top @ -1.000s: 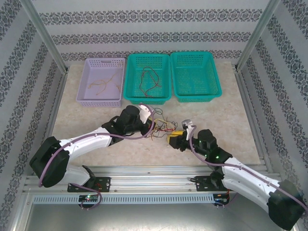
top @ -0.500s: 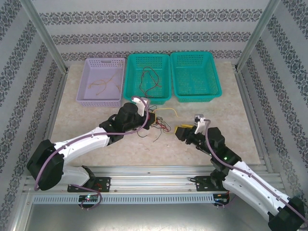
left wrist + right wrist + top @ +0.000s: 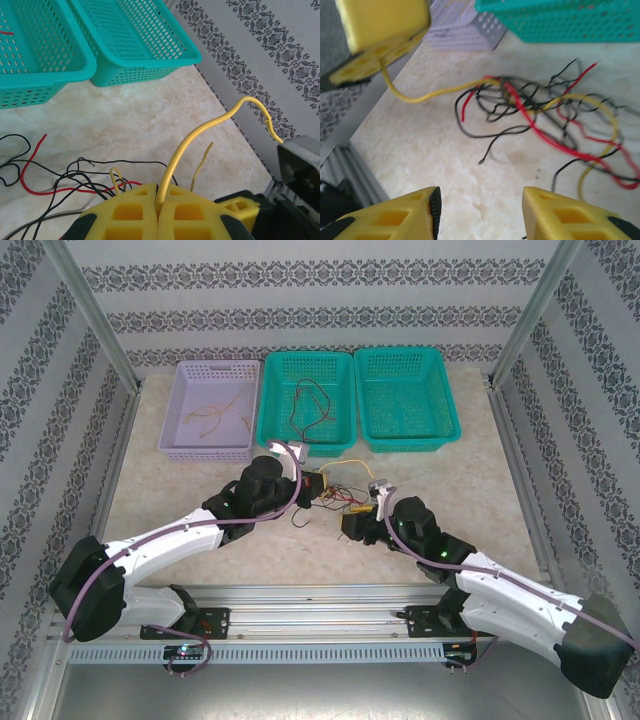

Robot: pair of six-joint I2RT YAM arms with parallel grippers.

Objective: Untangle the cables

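The left gripper [image 3: 159, 202] has its jaws clamped on a yellow cable [image 3: 200, 134], while the right gripper [image 3: 479, 210], jaws apart, hovers over the tangled cables [image 3: 540, 112] on the table [image 3: 420, 150]

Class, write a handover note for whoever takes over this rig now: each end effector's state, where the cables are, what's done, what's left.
Left end effector: shut on a yellow cable that runs into the tangle.
Right end effector: open, well above the table, holding nothing.
Tangle of red, black and yellow cables: on the table between the arms.
Done: some yellow-orange cables in the lavender basket, red and dark ones in the middle teal basket.
Left: free the yellow cable, then separate the rest.
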